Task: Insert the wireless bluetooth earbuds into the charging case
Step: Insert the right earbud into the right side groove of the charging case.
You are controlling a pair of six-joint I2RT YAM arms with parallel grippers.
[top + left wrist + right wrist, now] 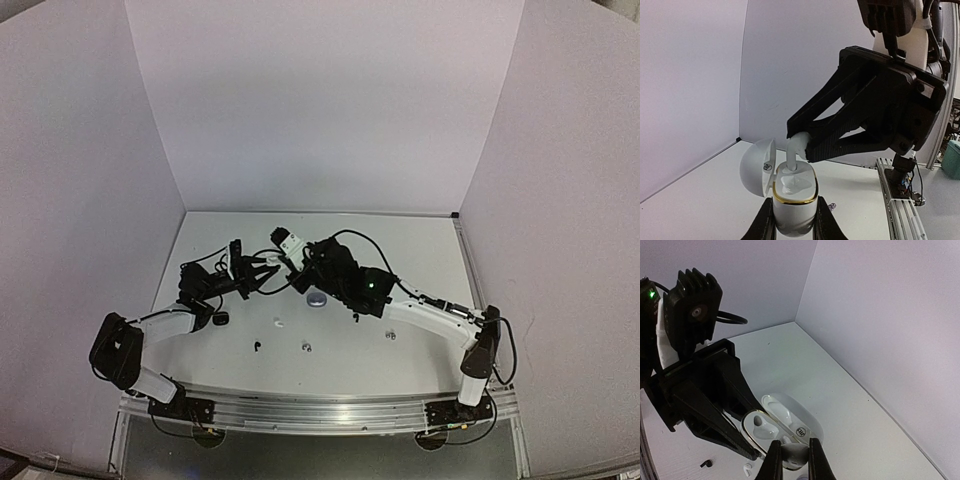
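At the mouth of the white charging case (792,200) you have a white earbud (796,146). Its lower end dips into the well at the 12 o'clock side of the gold-rimmed opening. Whether it is fully seated you cannot tell.

Your right gripper (793,449) has its jaws pinched narrow on that bud, reaching down from the case's 1 o'clock in the left wrist view. The lid (756,165) is swung open at the case's 9 o'clock. Your left gripper (794,222) clamps the case body from both sides and holds it upright.

Seen from above, this meeting sits at about 10 o'clock from the middle of the table (420,260), where a grey case (317,299) lies. From that grey case:
- A loose white earbud (278,323) is at 8 o'clock.
- A black earbud (257,346) is farther out the same way.
- A greyish earbud (306,347) is at 6 o'clock.
- A second black earbud (355,317) is at 4 o'clock.
- A black case (220,319) is at 9 o'clock, beside your left arm.
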